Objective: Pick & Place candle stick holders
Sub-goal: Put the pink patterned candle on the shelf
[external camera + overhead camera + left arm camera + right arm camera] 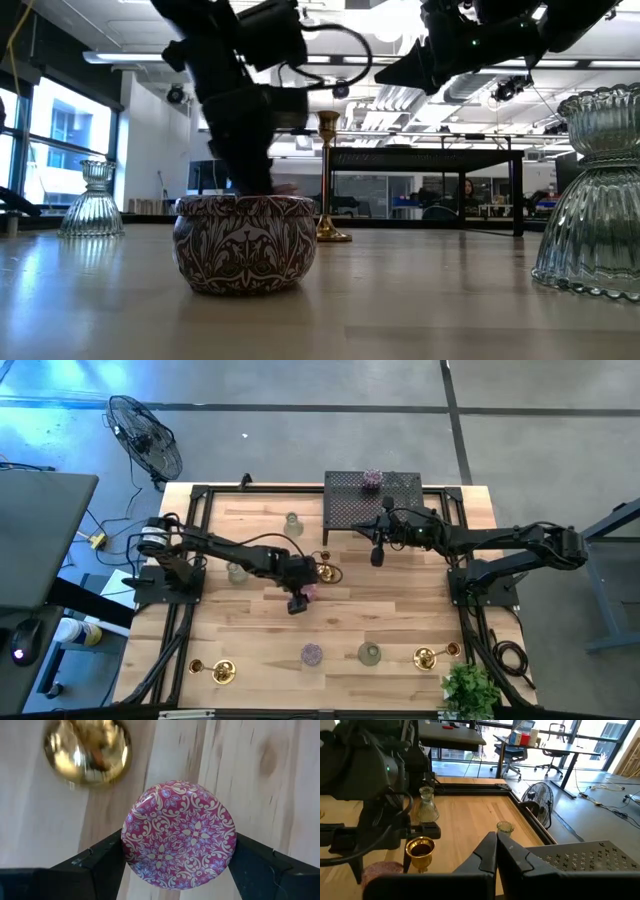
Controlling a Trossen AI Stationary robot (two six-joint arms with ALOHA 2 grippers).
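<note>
Left pincer (177,865) straddling round patterned pink cup (179,838)

— Where was the left arm?

— It reached from nine o'clock toward the table's centre, wrist bent down, the left gripper (299,598) low at the surface. Its dark fingers (100,865) stood wide apart, one on each side of a pink patterned holder (179,835).

— And the right arm?

— It stretched in from three o'clock, raised above the table. The right gripper (377,552) hung toward twelve o'clock, its fingers (495,851) pressed together, holding nothing.
</note>
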